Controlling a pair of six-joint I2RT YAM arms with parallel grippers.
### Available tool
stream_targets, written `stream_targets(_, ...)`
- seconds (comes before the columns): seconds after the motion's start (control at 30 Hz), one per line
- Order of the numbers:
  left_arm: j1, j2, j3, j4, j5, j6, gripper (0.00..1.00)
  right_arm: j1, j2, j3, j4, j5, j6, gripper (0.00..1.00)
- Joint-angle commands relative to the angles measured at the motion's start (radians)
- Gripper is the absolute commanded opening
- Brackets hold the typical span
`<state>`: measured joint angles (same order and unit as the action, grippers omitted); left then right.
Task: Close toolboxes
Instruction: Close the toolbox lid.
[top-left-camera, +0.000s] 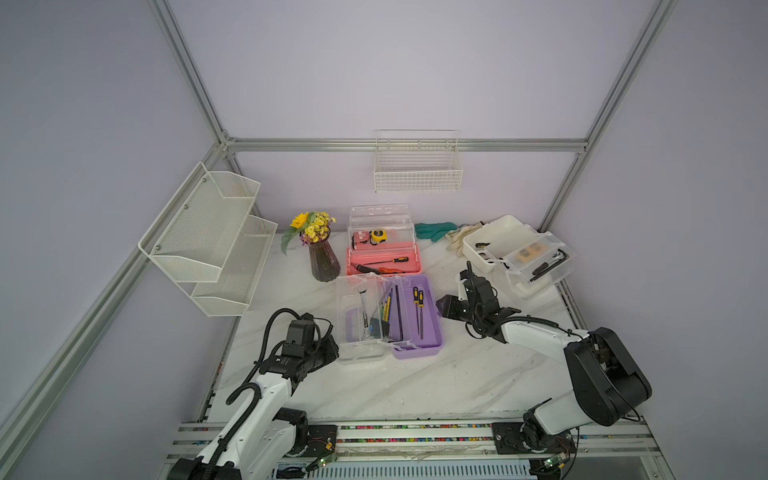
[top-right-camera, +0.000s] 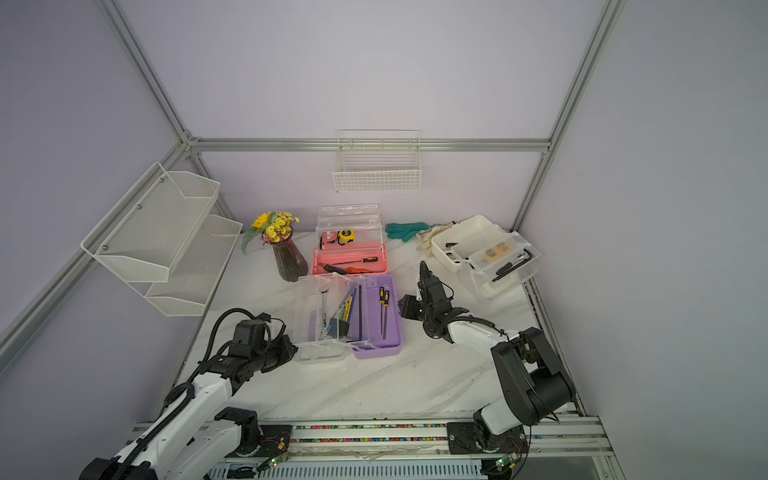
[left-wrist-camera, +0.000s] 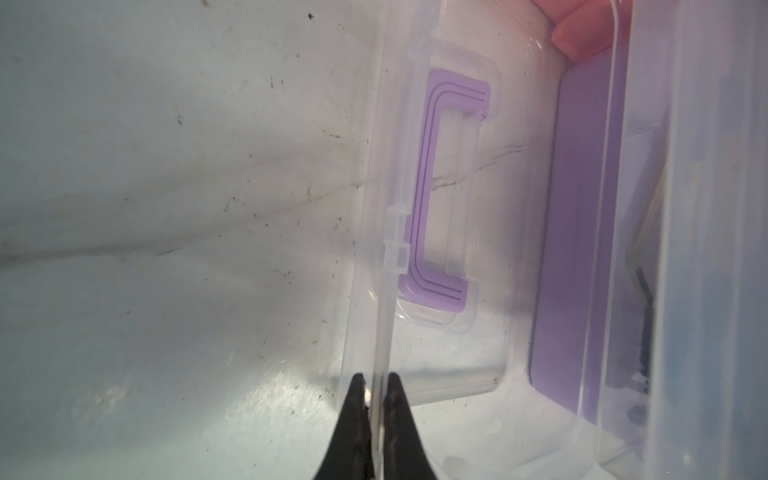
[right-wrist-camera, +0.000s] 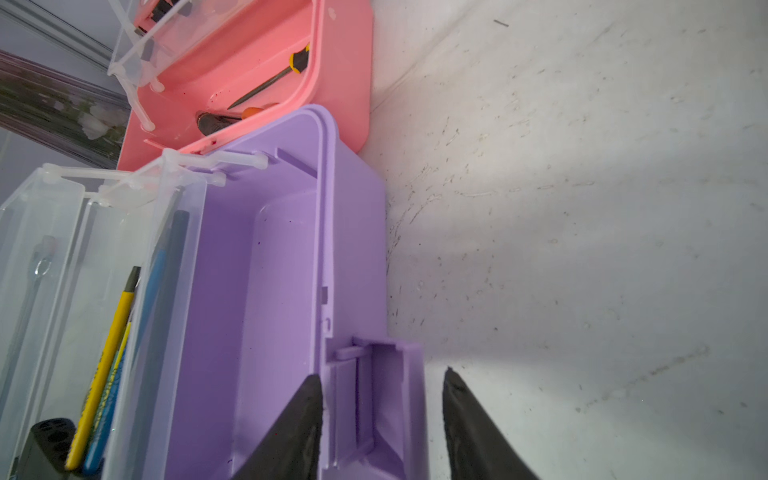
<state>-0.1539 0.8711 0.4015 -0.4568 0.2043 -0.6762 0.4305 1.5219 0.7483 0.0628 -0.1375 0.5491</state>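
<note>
I see a wire basket (top-left-camera: 417, 174) at twelve o'clock, a two-tier mesh shelf (top-left-camera: 216, 232) at nine, a flower vase (top-left-camera: 324, 261) at eleven, and a green glove (top-left-camera: 434, 230) beside a cream glove (top-left-camera: 459, 237) at one.

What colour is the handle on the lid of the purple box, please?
The handle is purple, clearest in the left wrist view.

The enclosure is bounded on 3 sides by plain pale lilac walls (top-left-camera: 415, 62), which are framed by aluminium bars (top-left-camera: 311, 145) in both top views. A white wire basket (top-left-camera: 417, 168) is hung on the back wall at the horizontal bar. A 2-tier white mesh shelf (top-left-camera: 208, 232) is mounted at the left wall. The table top (top-left-camera: 415, 386) is white with grey marble veining; scuffs and dark specks are noted in both wrist views. A metal rail (top-left-camera: 415, 434) is run along the near edge. Lighting is soft and even.
</note>
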Motion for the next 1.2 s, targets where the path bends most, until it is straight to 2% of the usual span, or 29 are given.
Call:
stream_targets(0.0,-0.018,-0.009,0.093,-0.015,-0.081,0.017,0.00,0.006,0.018,0.019,0.023,-0.010,0.018,0.49)
stream_targets(0.27,-0.165,0.054,0.264,-0.091,-0.269,0.095,0.00,0.006,0.008,0.008,0.026,-0.015,0.031,0.48)
stream_targets(0.5,-0.297,0.109,0.357,-0.125,-0.453,0.143,0.00,0.008,0.014,0.007,0.051,-0.034,0.047,0.47)
stream_targets(0.73,-0.405,0.173,0.466,-0.147,-0.590,0.210,0.00,0.015,0.017,0.018,0.057,-0.044,0.056,0.47)
stream_targets(0.97,-0.549,0.293,0.609,-0.203,-0.750,0.251,0.00,0.024,0.027,0.018,0.072,-0.048,0.079,0.46)
stream_targets(1.17,-0.623,0.341,0.688,-0.233,-0.857,0.278,0.00,0.029,0.026,0.026,0.060,-0.030,0.084,0.46)
